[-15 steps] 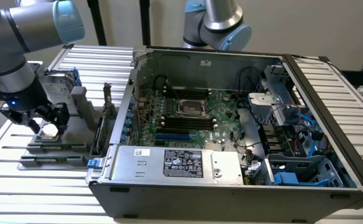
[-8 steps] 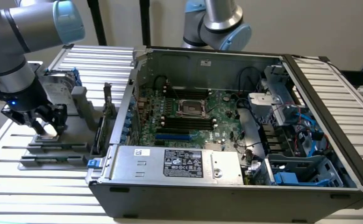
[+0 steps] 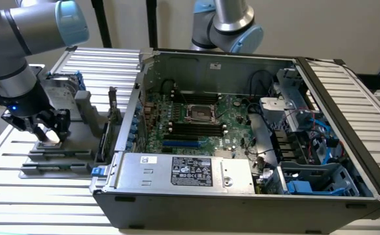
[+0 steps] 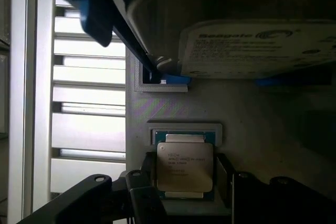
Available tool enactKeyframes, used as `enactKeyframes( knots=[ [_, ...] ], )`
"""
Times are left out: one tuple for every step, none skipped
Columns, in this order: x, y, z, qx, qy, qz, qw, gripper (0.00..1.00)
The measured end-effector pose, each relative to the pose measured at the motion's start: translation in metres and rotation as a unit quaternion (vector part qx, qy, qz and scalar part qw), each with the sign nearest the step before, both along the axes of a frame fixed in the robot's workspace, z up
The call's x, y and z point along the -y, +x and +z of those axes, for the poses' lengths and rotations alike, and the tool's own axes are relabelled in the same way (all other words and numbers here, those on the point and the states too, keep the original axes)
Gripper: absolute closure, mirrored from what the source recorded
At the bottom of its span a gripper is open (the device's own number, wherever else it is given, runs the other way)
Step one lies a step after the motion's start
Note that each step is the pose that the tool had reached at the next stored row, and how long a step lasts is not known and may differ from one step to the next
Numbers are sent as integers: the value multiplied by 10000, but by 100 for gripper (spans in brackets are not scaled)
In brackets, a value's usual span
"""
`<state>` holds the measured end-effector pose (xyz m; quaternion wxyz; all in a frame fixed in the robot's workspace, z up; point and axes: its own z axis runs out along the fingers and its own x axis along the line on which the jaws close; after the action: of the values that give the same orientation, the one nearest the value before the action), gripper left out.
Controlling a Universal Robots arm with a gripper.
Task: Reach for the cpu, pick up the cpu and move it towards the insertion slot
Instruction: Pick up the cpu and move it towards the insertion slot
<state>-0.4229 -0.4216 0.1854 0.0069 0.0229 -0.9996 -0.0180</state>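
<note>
**Gripper down over the cpu, case wall between it and the slot**

You have the gripper (image 3: 48, 138) low on the grey holder (image 3: 53, 169), which lies on the slatted table (image 3: 39, 205) at the exterior view's left, outside the computer case (image 3: 209, 53). In the wrist view the gripper (image 4: 185, 184) straddles the cpu (image 4: 185, 166), with dark parts close along two opposite edges of the chip. You cannot tell whether it is pinching the chip or just standing beside it.

The cpu lies flat with its silvery top up, one edge near a grey ledge of the holder. The hard drive (image 4: 252, 45) sits just beyond that ledge.

The insertion slot (image 3: 199, 113) is well apart, on the board inside the case, just beside the black memory slots (image 3: 196, 129). The case's upright side wall (image 3: 134, 112) stands between holder and slot. The case is open on top, and a second arm (image 3: 226, 24) hangs at its far edge.
</note>
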Motion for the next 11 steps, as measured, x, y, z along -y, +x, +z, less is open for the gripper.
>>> enactKeyframes(
  knots=[
    [0, 0, 0, 0, 0, 0, 10000, 45],
    [0, 0, 0, 0, 0, 0, 10000, 45],
    [0, 0, 0, 0, 0, 0, 10000, 45],
    [0, 0, 1, 0, 0, 0, 10000, 45],
    [0, 1, 6, 2, 2, 0, 10000, 45],
    [0, 1, 18, 3, 2, 0, 10000, 45],
    [0, 0, 35, 1, 1, 0, 10000, 45],
    [0, 0, 57, 0, 0, 0, 10000, 45],
    [0, 0, 79, 0, 0, 0, 10000, 45],
    [0, 0, 103, 0, 0, 0, 10000, 45],
    [0, 0, 133, 0, 0, 0, 10000, 45]
  ],
)
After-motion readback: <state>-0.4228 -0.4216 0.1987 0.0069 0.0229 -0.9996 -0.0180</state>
